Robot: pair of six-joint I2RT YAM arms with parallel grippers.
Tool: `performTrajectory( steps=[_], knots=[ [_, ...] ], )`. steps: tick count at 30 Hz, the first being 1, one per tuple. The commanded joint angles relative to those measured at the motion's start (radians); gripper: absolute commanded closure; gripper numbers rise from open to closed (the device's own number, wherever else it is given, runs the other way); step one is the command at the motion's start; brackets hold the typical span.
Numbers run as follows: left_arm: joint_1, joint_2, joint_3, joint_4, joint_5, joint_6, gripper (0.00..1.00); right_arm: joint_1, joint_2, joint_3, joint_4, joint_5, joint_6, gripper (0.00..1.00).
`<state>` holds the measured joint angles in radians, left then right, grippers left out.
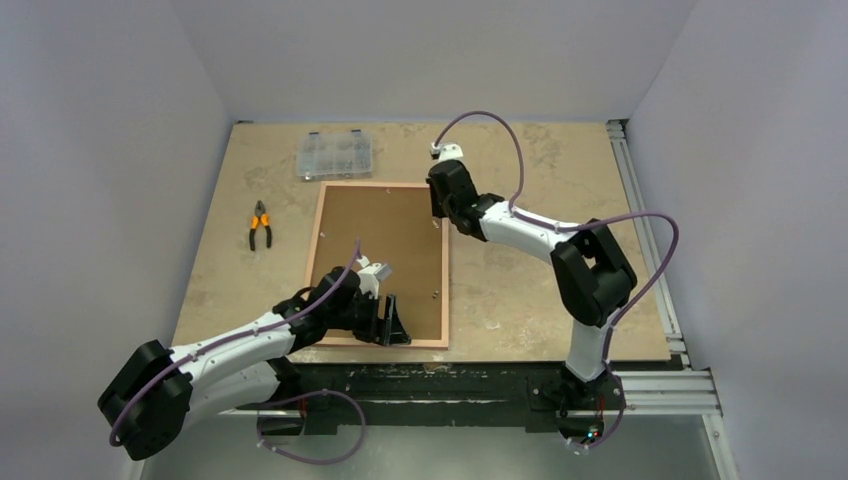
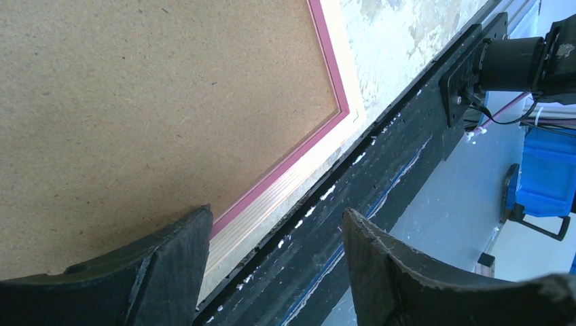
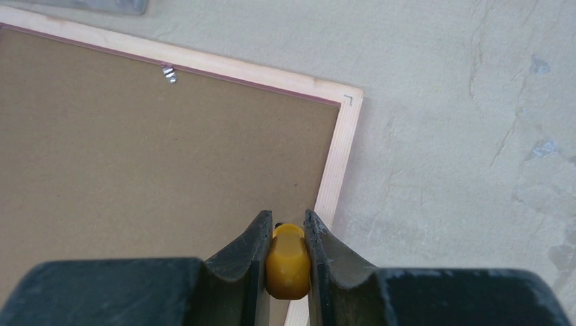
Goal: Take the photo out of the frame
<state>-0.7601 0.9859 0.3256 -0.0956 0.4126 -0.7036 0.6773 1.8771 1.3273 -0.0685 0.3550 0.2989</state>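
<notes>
1. I have the frame (image 1: 446,290) lying flat mid-table (image 1: 520,300), back side up, with the backing board (image 1: 375,240) seated inside it.
2. The compartment box (image 1: 335,155) sits behind the frame's far left corner, near it but apart.
3. The pliers (image 1: 260,226) lie left of the frame, apart from it and in front of the box.
4. My left end effector (image 1: 390,325) is at the frame's near rail, toward the near right corner. One finger is over the backing board and the other is out past the rail, with the rail between them.
5. My right end effector (image 1: 438,208) is over the frame's right rail, near the far right corner.
6. A screwdriver sits pinched between its fingers.
</notes>
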Motion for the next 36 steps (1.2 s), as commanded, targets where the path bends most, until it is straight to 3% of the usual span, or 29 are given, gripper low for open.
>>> performTrajectory(
  steps=[1,10,16,20,29,36],
  knots=[
    [-0.004,0.001,0.016,-0.075,-0.027,0.016,0.31,0.005,-0.061,-0.077,0.031,-0.125,0.076,1.0],
    [-0.004,-0.051,0.057,-0.129,-0.04,-0.006,0.29,0.006,-0.216,-0.097,-0.014,-0.121,0.071,1.0],
    [-0.003,-0.156,0.06,-0.193,-0.099,-0.112,0.12,0.013,-0.431,-0.235,-0.041,-0.123,0.083,1.0],
    [-0.002,-0.203,0.103,-0.328,-0.219,-0.223,0.0,0.013,-0.535,-0.361,-0.043,-0.199,0.139,1.0],
    [0.013,-0.197,0.186,-0.688,-0.395,-0.499,0.02,0.016,-0.832,-0.644,-0.017,-0.267,0.294,1.0],
    [0.008,-0.222,0.031,-0.663,-0.216,-0.878,0.12,0.016,-1.037,-0.741,-0.084,-0.23,0.356,1.0]
  ],
)
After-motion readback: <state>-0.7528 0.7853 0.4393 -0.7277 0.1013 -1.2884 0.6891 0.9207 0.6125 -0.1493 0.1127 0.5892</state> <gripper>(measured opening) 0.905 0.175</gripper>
